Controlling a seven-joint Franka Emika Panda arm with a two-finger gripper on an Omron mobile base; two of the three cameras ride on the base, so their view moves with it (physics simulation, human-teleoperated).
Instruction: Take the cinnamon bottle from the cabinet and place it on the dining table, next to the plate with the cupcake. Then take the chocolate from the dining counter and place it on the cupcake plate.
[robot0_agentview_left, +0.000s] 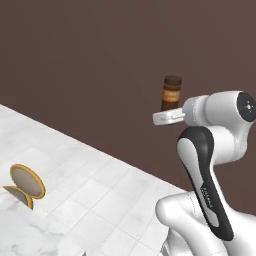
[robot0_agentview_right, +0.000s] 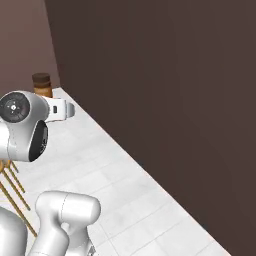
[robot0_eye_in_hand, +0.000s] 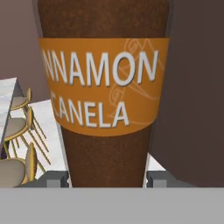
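Clearly the gripper (robot0_eye_in_hand: 107, 178) clasps the bottle (robot0_eye_in_hand: 105, 87) low on its body — rigid, smooth, probably light, top-heavy in transit — so a mid-body grip suits.

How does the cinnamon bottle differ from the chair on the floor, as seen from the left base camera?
The cinnamon bottle is dark brown with an orange label; the chair is tan with a golden frame. The bottle is held aloft in the gripper; the chair stands on the tiles. Both are upright.
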